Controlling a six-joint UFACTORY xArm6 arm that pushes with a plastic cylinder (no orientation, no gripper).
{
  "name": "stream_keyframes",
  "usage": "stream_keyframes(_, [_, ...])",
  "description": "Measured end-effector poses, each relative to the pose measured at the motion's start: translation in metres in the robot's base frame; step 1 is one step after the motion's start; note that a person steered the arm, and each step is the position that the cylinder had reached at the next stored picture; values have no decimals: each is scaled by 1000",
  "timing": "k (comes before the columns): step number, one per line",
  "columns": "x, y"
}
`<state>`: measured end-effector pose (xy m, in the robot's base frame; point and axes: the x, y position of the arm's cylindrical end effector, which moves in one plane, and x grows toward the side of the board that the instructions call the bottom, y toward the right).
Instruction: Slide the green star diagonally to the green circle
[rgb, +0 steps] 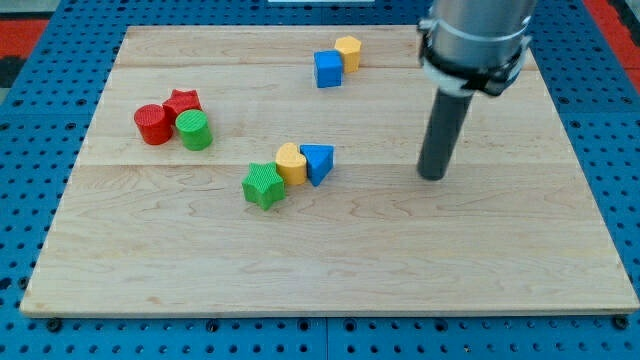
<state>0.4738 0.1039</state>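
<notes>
The green star (263, 185) lies well to the view's left of my tip (432, 177), at much the same depth on the worktop (480, 260), with a yellow block (291, 162) and a blue triangle (317, 163) between them. There is no gripper to open or close; the arm ends in a bare rod. The star sits near the worktop's middle, touching the yellow block. The green circle (195, 130) stands diagonally up-left, toward the left edge. The star looks ridged and matte.
</notes>
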Motion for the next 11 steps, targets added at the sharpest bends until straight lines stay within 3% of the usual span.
stream_keyframes(1, [7, -39])
stream_keyframes(3, [10, -61])
stream_keyframes(6, [11, -162])
stream_keyframes(9, [-27, -255])
stream_keyframes(10, [-32, -219])
stream_keyframes(11, [-59, -136])
